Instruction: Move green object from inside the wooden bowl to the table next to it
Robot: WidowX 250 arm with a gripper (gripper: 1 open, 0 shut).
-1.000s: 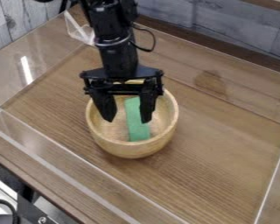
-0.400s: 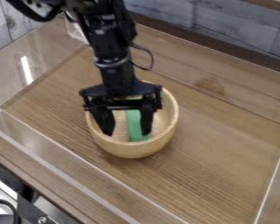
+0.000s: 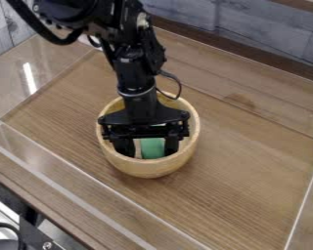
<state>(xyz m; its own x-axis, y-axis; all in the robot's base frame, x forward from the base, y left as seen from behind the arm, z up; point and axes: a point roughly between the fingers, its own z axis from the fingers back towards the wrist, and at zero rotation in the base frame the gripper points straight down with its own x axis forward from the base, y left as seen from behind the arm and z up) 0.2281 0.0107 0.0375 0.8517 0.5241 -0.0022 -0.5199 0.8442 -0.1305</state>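
Note:
The wooden bowl (image 3: 124,163) sits round and light tan on the brown table (image 3: 238,186), a little left of centre. Inside it lies the bright green object (image 3: 152,148), of which only a short stretch shows between the black fingers. My gripper (image 3: 148,143) points straight down into the bowl, open, with one finger on each side of the green object. Whether the fingers touch it I cannot tell. The black arm rises from the bowl toward the upper left and hides the rest of the green object.
Clear acrylic walls (image 3: 16,146) ring the tabletop, close on the left and front. Bare wood-grain surface (image 3: 250,127) lies to the right of the bowl and behind it.
The gripper has come down from above the rim into the bowl, still open, and now straddles the green object. The arm leans in more from the upper left. The bowl has not moved.

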